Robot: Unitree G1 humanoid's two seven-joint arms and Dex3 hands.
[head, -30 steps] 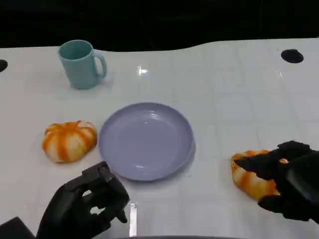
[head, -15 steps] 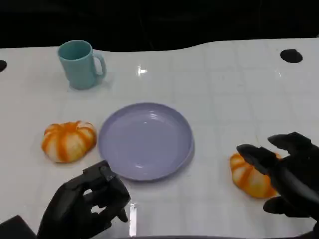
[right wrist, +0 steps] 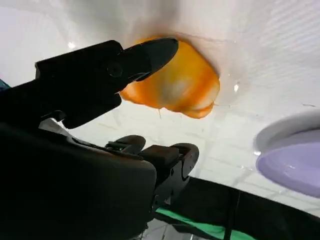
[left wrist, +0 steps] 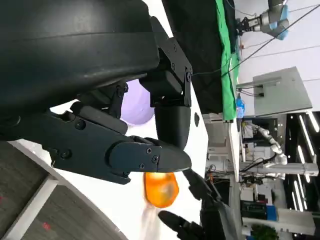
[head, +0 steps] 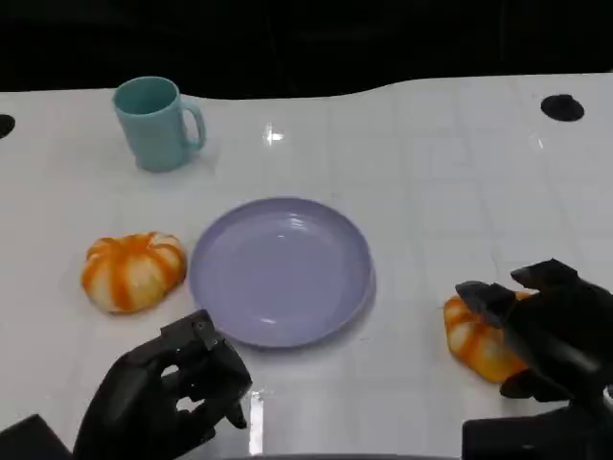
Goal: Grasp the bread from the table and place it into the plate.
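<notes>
Bread [head: 476,337], the orange-and-white round loaf, lies on the bench [head: 431,172] at about four o'clock from the plate [head: 280,270], apart from it. My right hand [head: 546,335] is spread around it, fingers over its top, not visibly clamped. I judge it light, soft and easily crushed; take it across the broad sides, gently. Left hand [head: 168,398] is curled, holding nothing.

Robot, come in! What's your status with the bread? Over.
Right hand open, fingers around right bread, not gripping. Left hand curled, idle. Purple plate bare, path clear.
</notes>
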